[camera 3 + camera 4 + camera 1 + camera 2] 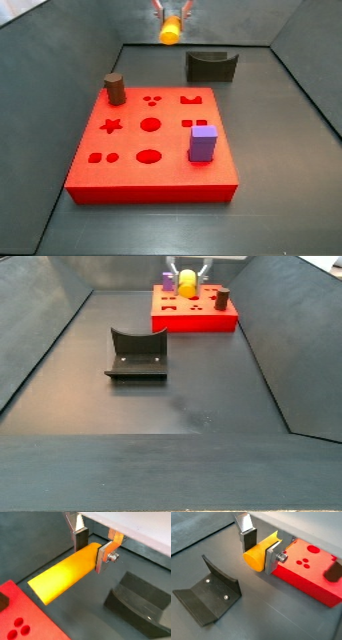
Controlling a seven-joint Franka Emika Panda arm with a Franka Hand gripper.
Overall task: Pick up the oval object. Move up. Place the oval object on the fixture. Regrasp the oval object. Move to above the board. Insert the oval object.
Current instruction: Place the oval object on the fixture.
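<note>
Wrist view: gripper (91,548) aloft, fingers (80,539) clamping oval object (63,574).
Handling: probably rigid, smooth, slippery; grip flat flanks.

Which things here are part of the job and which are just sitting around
In the job:
- oval object, held between the gripper fingers, up off the floor
- fixture, on the floor, nothing in it
- board, red, with cutouts

Just sitting there:
- brown cylinder, standing on the board
- purple block, standing on the board
</note>
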